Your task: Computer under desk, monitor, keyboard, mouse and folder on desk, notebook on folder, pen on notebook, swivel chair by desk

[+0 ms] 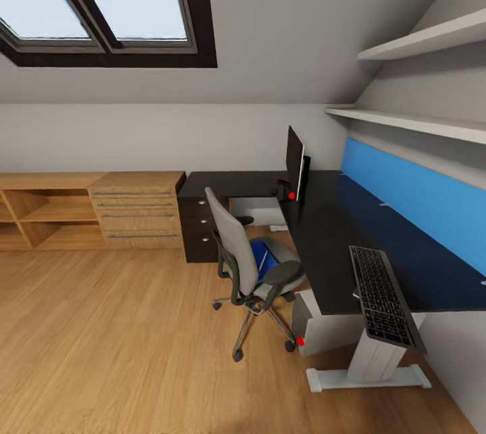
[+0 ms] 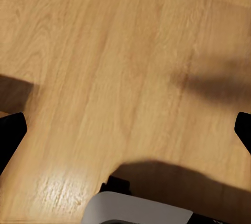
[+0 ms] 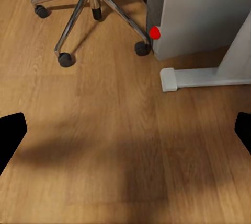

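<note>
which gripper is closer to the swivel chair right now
Right. The right gripper hangs open over the floor with the swivel chair and its chrome base just ahead, beside the grey computer case. The left gripper faces bare wood floor, only a caster of the chair showing at the corner of its view.

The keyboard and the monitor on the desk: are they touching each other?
Apart. The head view shows the keyboard at the near end of the desk and the monitor at the far corner, with bare black desktop between them.

No legible text, label, brand or number anywhere, not even on the keyboard (image 1: 381, 297) keys.
</note>
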You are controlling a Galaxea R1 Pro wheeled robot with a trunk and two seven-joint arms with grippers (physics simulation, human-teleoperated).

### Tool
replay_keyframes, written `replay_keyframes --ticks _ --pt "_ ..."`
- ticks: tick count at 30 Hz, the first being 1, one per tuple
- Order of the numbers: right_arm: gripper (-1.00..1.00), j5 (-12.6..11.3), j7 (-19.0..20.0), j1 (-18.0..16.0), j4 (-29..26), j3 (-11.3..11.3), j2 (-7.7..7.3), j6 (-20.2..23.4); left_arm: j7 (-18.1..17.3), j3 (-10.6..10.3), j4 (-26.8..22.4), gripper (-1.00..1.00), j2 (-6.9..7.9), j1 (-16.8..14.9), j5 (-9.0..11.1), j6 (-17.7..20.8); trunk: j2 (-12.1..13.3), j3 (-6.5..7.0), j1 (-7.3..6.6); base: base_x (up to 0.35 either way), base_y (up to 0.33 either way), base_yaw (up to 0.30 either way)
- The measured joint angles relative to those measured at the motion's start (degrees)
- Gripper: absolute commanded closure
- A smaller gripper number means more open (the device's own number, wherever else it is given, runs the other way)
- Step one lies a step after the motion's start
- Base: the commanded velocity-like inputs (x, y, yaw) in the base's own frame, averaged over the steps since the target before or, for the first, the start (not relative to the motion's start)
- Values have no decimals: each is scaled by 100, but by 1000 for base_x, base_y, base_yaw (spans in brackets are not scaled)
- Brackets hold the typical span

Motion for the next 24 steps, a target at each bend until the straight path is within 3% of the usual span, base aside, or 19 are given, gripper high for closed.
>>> replay_keyframes --ticks 24 --pt "-100 4 2 0 166 0 -16 -9 -9 -8 44 -100 -7 0 -18 22 -963 -431 527 0 0 1"
